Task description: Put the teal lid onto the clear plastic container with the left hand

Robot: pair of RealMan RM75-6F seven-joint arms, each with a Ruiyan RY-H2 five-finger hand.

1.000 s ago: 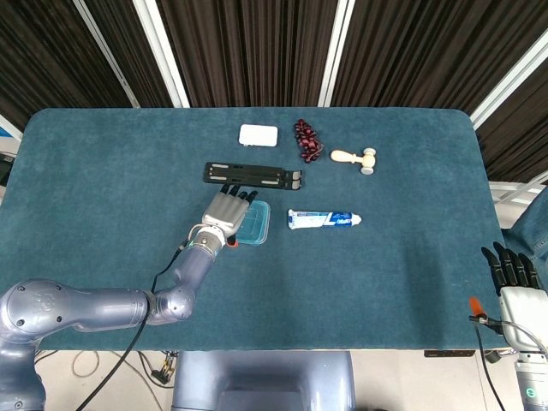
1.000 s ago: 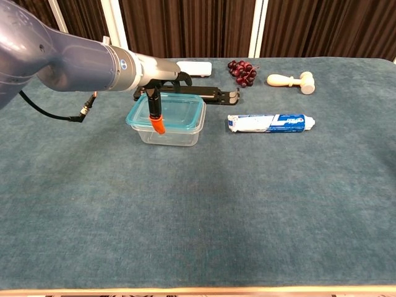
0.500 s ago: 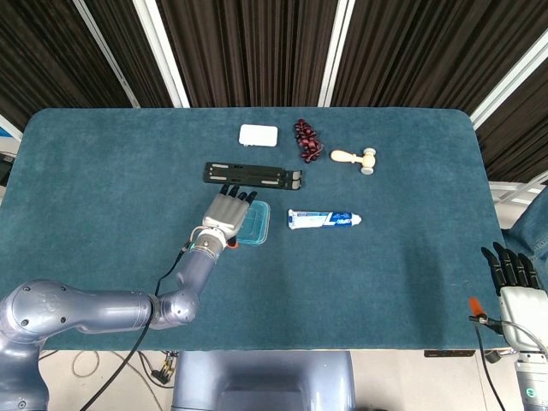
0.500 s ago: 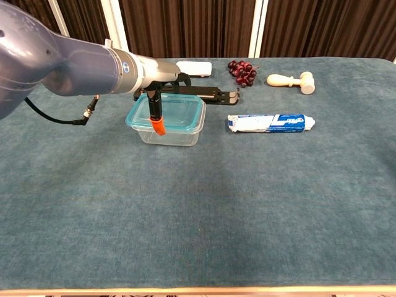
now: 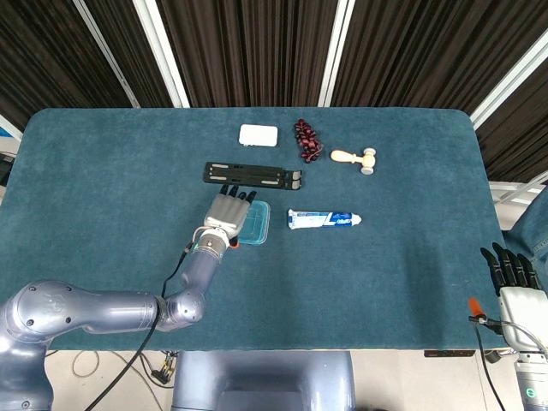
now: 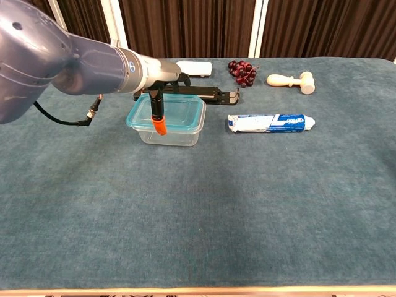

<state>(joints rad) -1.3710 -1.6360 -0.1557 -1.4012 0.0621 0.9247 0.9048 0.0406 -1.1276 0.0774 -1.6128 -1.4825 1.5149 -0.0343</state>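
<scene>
**Lid on the container, left hand over it**

I am working at a table (image 5: 103,171) covered in teal, felt-like cloth, with dark ribbed panels and white bars behind it; the clear plastic container (image 6: 168,133) stands left of centre, a shallow rectangular tub with rounded corners and see-through walls; the teal lid (image 6: 179,111) lies flat on its rim, translucent and glossy, and I cannot tell whether it is pressed fully home.

My left hand (image 5: 227,210) reaches in over the near-left part of the lid, fingers stretched forward and slightly apart, their dark tips at the far edge; in the chest view one dark finger with an orange tip (image 6: 159,125) hangs down across the front of the lid and the container wall; whether it touches I cannot tell; the hand grips nothing that I can see.

My right hand (image 5: 512,274) sits well apart at the near-right corner, off the table's edge, fingers straight, close together, holding nothing.

Just behind the container lies a flat black stand (image 5: 253,175); to its right a smooth white and blue toothpaste tube (image 6: 271,122); further back a white rounded box (image 5: 259,135), a bunch of dark red grapes (image 5: 306,140) and a small pale wooden mallet (image 6: 291,80).
</scene>
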